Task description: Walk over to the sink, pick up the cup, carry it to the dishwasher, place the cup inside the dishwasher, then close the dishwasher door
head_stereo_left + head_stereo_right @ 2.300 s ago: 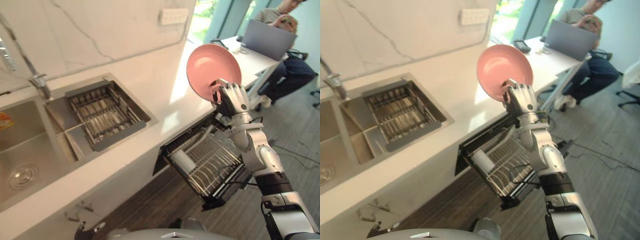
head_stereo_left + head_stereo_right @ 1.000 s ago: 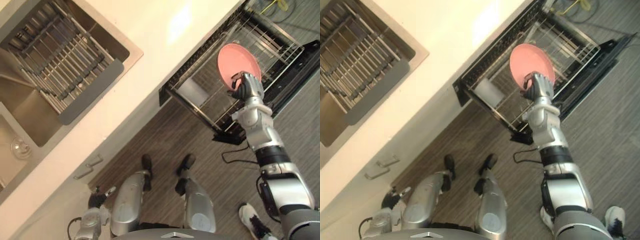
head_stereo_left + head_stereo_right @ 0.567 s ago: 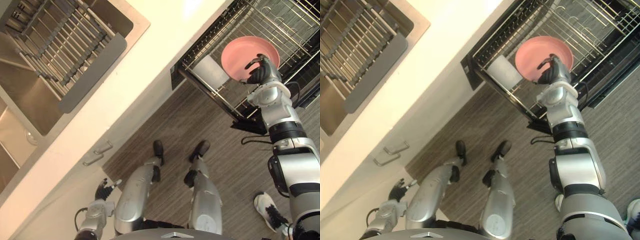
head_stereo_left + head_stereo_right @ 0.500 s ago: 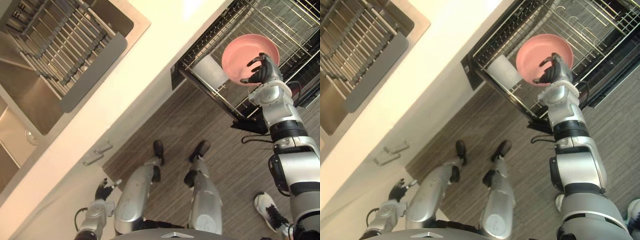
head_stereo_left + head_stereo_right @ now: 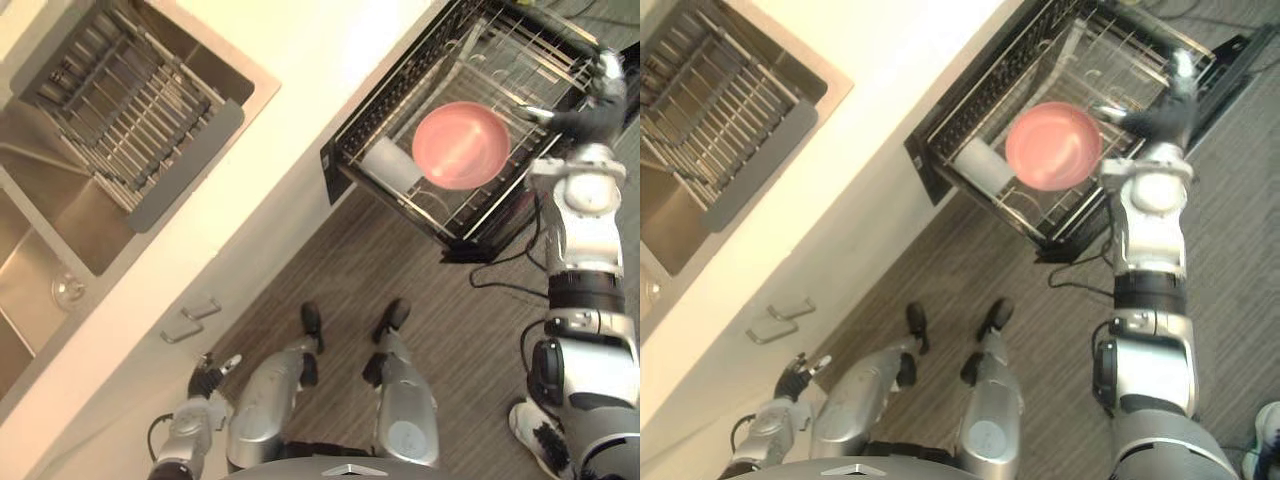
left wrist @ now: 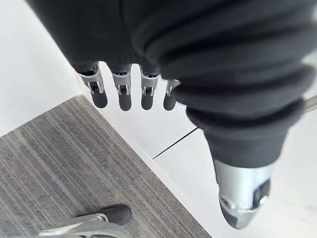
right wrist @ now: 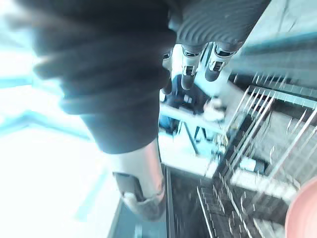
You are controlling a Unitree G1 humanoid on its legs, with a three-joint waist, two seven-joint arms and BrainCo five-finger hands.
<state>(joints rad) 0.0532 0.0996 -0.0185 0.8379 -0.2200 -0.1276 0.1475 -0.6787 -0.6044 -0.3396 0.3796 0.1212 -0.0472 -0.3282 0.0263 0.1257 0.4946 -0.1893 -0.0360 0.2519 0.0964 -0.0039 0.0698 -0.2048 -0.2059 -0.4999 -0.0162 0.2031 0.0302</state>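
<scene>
A pink plate (image 5: 461,145) is seen lying in the wire rack (image 5: 1110,45) of the dishwasher (image 5: 333,172), which is pulled out from under the tabletop (image 5: 300,60). The plate is tilted a little on the wires, with its hollow face turned up toward the head camera. A white cup (image 5: 390,163) is laid on its side in the same rack, just beside the plate and nearer the tabletop's edge. Their outlines meet in the head views, but it cannot be told whether they touch. The dark door (image 5: 1218,82) is lowered open along the rack's outer side.

The right hand (image 5: 1157,117) is held over the rack on the plate's outer side, near its rim. Its fingers (image 7: 187,73) are straight and spread, the thumb is set apart, and nothing is gripped. In the right wrist view an edge of the plate shows well apart from the fingers, with rack wires between.

The left hand (image 5: 205,381) is hung low at the robot's side, close to the white cabinet front (image 5: 130,400) below the tabletop. In its wrist view the fingers (image 6: 124,94) are straight and relaxed, the thumb (image 6: 242,198) is apart from them, and nothing is held. The cabinet front and the grey striped floor (image 6: 59,168) show past them.

The sink (image 5: 40,230) is set into the tabletop well apart from the dishwasher, and a slatted drain tray (image 5: 130,110) is seated in its nearer basin. Two small handles (image 5: 190,322) are fixed to the cabinet front below the sink.
</scene>
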